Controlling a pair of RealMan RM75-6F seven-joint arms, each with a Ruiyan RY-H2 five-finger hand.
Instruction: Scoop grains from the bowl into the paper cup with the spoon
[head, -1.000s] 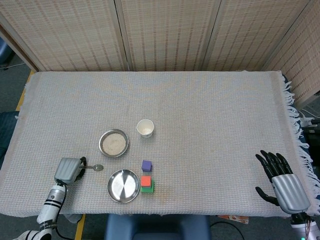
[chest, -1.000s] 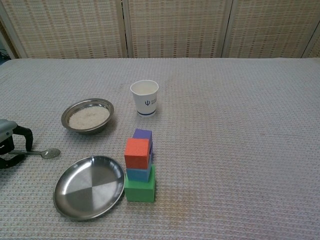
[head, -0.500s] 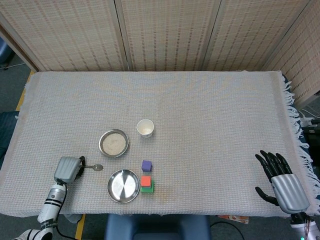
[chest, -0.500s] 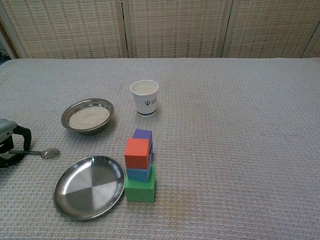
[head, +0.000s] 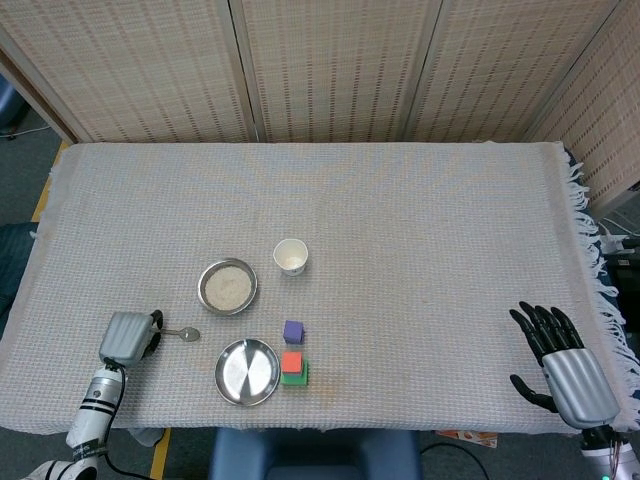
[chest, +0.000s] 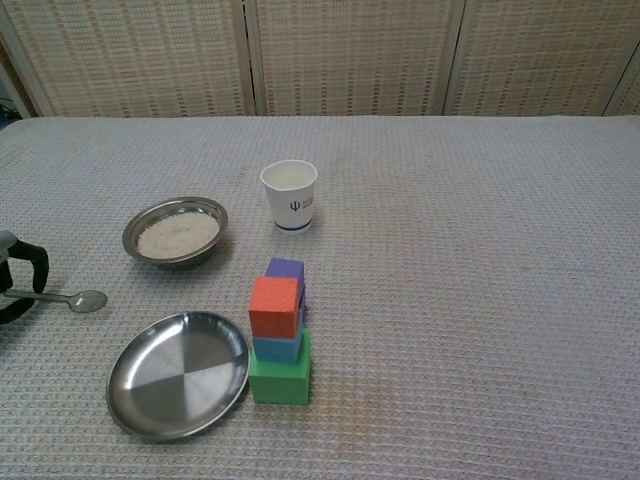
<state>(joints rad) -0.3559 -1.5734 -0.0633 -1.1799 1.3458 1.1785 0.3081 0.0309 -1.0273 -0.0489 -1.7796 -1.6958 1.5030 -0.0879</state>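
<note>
Nearest the robot, an empty steel plate (chest: 178, 375) lies on the cloth-covered worktop (chest: 480, 260), and just right of it stands a stack of blocks (chest: 279, 340): green at the bottom, blue above it, red on top, with a purple block (chest: 285, 269) just behind. At the far right near edge, the right hand (head: 560, 362) hovers palm down with its dark fingers spread and nothing in them, well apart from everything else. On the left, the left hand (head: 128, 337) pinches the handle of the spoon (chest: 70, 298); the spoon's shaft lies about level, its bowl end pointing right, just beyond the empty plate's left rim. In the chest view only the dark fingers (chest: 28, 262) and a bit of the grey body of this hand show at the frame edge. Further back, the steel bowl (chest: 175, 231) holds pale grains. To its right, a little beyond, the white paper cup (chest: 290, 195) stands upright with a blue mark on its side. Woven screens (head: 330, 70) close off the back.
</note>
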